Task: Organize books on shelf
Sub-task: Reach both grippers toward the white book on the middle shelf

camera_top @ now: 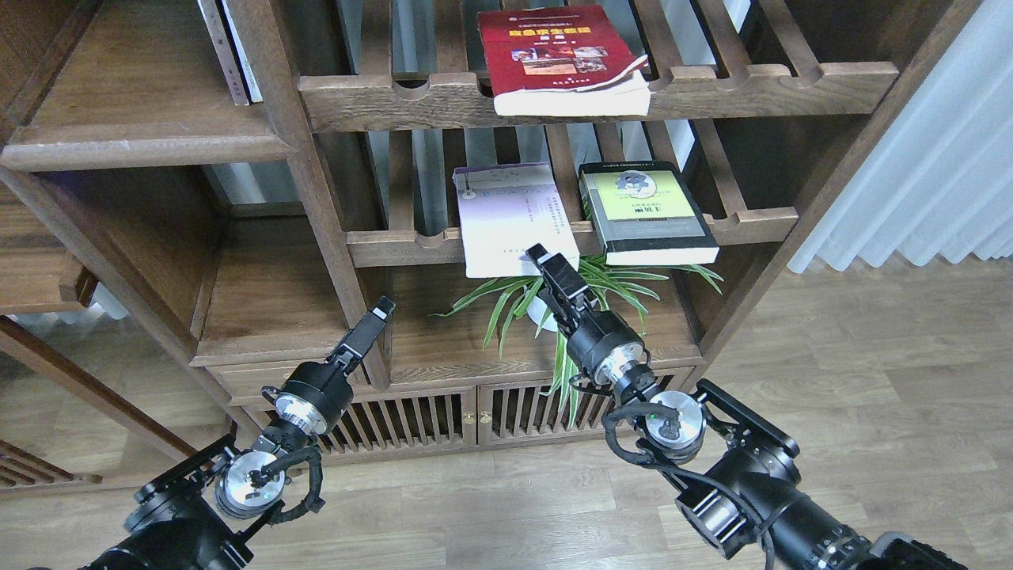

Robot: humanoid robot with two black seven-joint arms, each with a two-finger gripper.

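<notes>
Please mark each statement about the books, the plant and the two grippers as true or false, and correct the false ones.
1. The dark red book lies on the upper slatted rack. True.
2. The lilac-white paperback is right of the yellow-green book. False: it is left of it.
3. The right gripper is near the paperback's front edge. True.
4. The left gripper holds a book. False: it holds nothing.
5. The green plant stands on the top rack. False: it stands below the two books.

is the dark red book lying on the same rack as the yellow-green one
No, the dark red book lies on the upper slatted rack, while the yellow-green book lies on the rack below.
</notes>
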